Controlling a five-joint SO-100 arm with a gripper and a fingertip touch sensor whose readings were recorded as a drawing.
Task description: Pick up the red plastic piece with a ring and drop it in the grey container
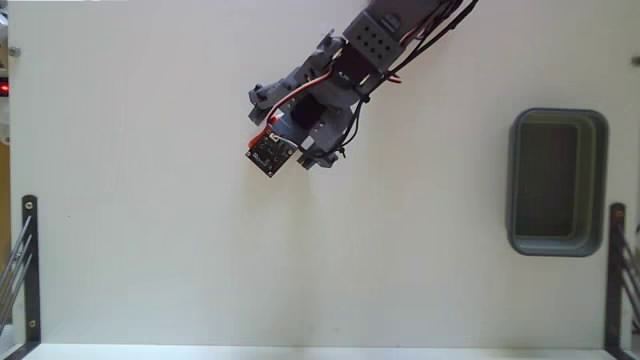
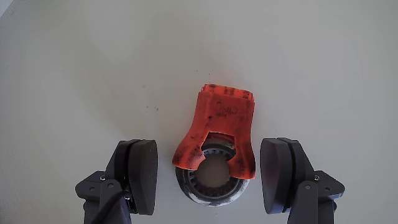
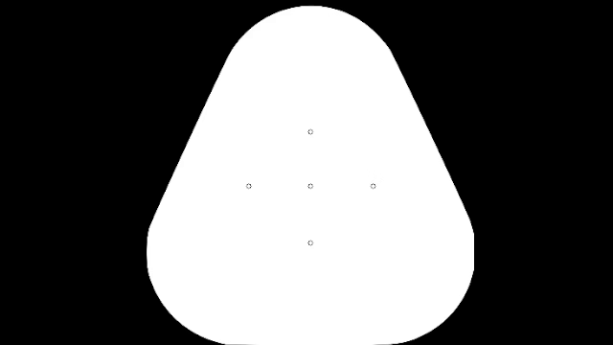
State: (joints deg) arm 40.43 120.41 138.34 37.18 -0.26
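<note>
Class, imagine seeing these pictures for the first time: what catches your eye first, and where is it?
In the wrist view, the red plastic piece with its metal ring lies on the white table, between the open dark fingers. In the fixed view, the arm reaches in from the top, and the grey container sits far right.

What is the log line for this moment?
hand: open, straddling red piece | piece: on table, ungrasped | grey container: empty

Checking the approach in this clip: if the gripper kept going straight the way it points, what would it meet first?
Probably the red plastic piece: in the wrist view it lies between the open gripper fingers, ring end nearest, on the white table. How far above it the gripper hangs is unclear.
</note>
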